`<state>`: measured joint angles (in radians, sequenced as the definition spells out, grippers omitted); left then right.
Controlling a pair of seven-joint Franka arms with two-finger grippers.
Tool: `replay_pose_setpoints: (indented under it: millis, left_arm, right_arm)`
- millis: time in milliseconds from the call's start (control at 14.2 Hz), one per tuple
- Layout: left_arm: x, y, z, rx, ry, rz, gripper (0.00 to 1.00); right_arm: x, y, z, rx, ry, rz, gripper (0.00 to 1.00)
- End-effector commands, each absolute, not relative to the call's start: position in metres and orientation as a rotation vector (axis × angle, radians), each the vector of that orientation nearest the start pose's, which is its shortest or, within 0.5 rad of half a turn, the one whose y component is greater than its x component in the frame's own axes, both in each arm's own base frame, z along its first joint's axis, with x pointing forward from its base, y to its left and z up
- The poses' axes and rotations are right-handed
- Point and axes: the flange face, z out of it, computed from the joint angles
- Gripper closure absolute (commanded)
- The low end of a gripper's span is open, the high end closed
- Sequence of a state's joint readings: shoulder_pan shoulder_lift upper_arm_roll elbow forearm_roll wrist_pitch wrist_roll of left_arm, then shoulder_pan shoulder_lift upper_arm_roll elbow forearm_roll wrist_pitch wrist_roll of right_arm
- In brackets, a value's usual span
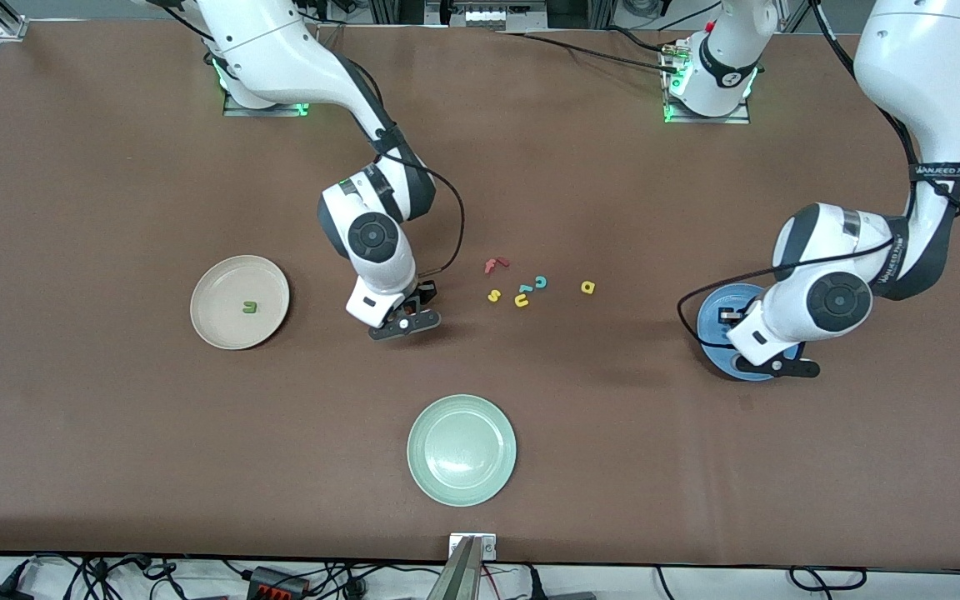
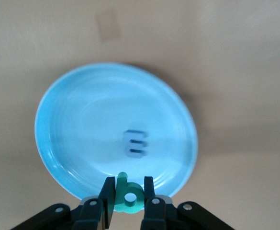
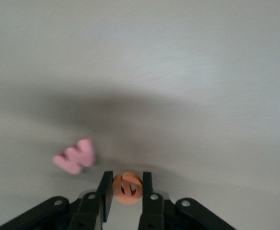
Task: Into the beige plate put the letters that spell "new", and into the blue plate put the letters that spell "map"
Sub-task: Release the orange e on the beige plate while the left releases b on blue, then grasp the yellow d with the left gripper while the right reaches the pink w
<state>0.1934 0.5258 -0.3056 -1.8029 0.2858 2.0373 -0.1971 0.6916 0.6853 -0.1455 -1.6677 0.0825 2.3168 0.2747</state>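
My left gripper point(image 2: 129, 184) is shut on the teal p point(image 2: 128, 196) and hangs over the blue plate point(image 2: 82, 120), where the blue m point(image 2: 136, 143) lies. In the front view the left arm covers part of that blue plate point(image 1: 712, 321). My right gripper point(image 3: 128, 178) is shut on the orange e point(image 3: 128, 189) just above the table, and the pink w point(image 3: 75, 156) lies close beside it. That right gripper point(image 1: 403, 321) is between the beige plate point(image 1: 213, 321) and the loose letters. The green n point(image 1: 250, 307) lies in the beige plate. The yellow a point(image 1: 587, 287) lies on the table.
A red f point(image 1: 495, 265), a yellow s point(image 1: 493, 295), a yellow u point(image 1: 522, 301) and a teal c point(image 1: 541, 282) lie grouped mid-table. A pale green plate point(image 1: 462, 450) sits nearer the front camera than those letters.
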Motion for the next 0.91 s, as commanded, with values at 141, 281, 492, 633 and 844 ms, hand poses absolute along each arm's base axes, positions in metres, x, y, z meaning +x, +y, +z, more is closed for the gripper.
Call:
replay_pose_setpoints:
  millis: [141, 281, 492, 633, 844]
  left_arm:
    - [0.588, -0.016, 0.194, -2.993, 0.130, 0.317, 0.67]
    - [0.588, -0.009, 0.197, -2.992, 0.132, 0.319, 0.00]
    - [0.592, -0.032, 0.231, -2.974, 0.176, 0.304, 0.00]
    - [0.588, -0.080, 0.252, -2.976, 0.237, 0.312, 0.00]
    - [0.568, -0.170, 0.263, -3.016, 0.159, 0.278, 0.00]
  right_arm:
    - [0.616, 0.224, 0.293, -3.179, -0.141, 0.253, 0.83]
    - [0.617, 0.169, 0.287, -3.180, -0.059, 0.353, 0.83]
    - [0.605, 0.109, 0.253, -3.162, -0.006, 0.483, 0.83]
    - [0.593, 0.085, 0.233, -3.151, -0.017, 0.532, 0.83]
    - [0.582, 0.048, 0.199, -3.150, -0.064, 0.436, 0.82]
